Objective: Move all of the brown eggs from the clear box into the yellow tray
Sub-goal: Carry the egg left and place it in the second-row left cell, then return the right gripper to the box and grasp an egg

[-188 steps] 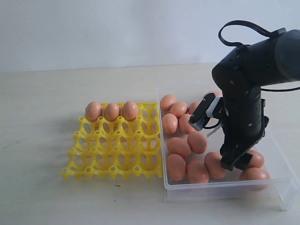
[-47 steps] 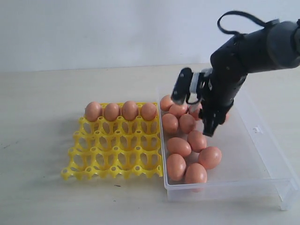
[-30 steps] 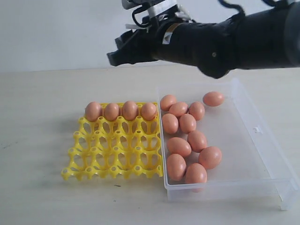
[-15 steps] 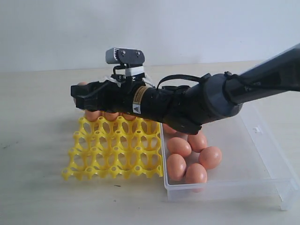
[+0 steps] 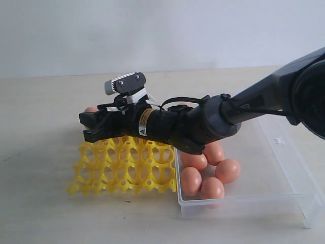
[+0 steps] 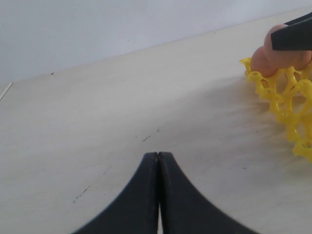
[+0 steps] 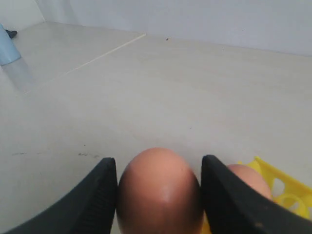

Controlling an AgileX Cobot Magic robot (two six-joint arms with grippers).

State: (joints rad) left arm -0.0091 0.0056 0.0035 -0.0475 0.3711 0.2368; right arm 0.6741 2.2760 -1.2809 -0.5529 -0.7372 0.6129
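Note:
My right gripper (image 5: 89, 123) reaches across over the far left corner of the yellow tray (image 5: 122, 163) and is shut on a brown egg (image 7: 160, 189). In the exterior view only that egg's top (image 5: 91, 109) shows above the fingers. Beside it another egg (image 7: 249, 179) sits in a cup of the tray (image 7: 288, 191). The arm hides the tray's back row. Several brown eggs (image 5: 212, 187) lie in the clear box (image 5: 287, 173). My left gripper (image 6: 158, 155) is shut and empty over bare table; from it I see the tray's corner (image 6: 287, 105) and the held egg (image 6: 271, 54).
The clear box's left wall (image 5: 244, 206) stands against the tray's right side. A pale blue object (image 7: 5, 46) lies far off on the table in the right wrist view. Bare table lies to the left of and in front of the tray.
The right arm swung from high above the table down to the tray's far left corner with an egg. In the last half second it sank lower. The left gripper's earlier state is not shown.

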